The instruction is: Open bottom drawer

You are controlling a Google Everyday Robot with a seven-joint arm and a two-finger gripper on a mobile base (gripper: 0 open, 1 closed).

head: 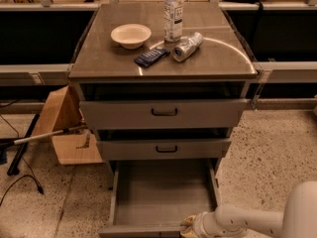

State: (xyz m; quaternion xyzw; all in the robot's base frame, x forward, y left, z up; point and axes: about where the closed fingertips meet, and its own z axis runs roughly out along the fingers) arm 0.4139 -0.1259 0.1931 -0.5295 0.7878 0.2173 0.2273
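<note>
finishing pulling the bottom drawer (163,197), gripper (190,227) at its near front. cannot tell its grip. next likely releasing, backing away.

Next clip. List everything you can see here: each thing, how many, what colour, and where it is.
bottom drawer: one, grey, pulled well out at the cabinet's foot
middle drawer: one, grey, black handle, just above it
top drawer: one, grey, black handle, under the cabinet top
cabinet top: one, grey-brown
bowl: one, cream, left on the top
bottle: one, clear, upright, at the back
can: one, silver, lying on its side, right of centre
packet: one, dark blue, flat, between bowl and can
cardboard box: one, brown, on the floor left of the cabinet
pole: one, pale, across the box
cables: black, floor far left
arm: one, white, lower right
gripper: one, at the bottom drawer's front edge
</note>
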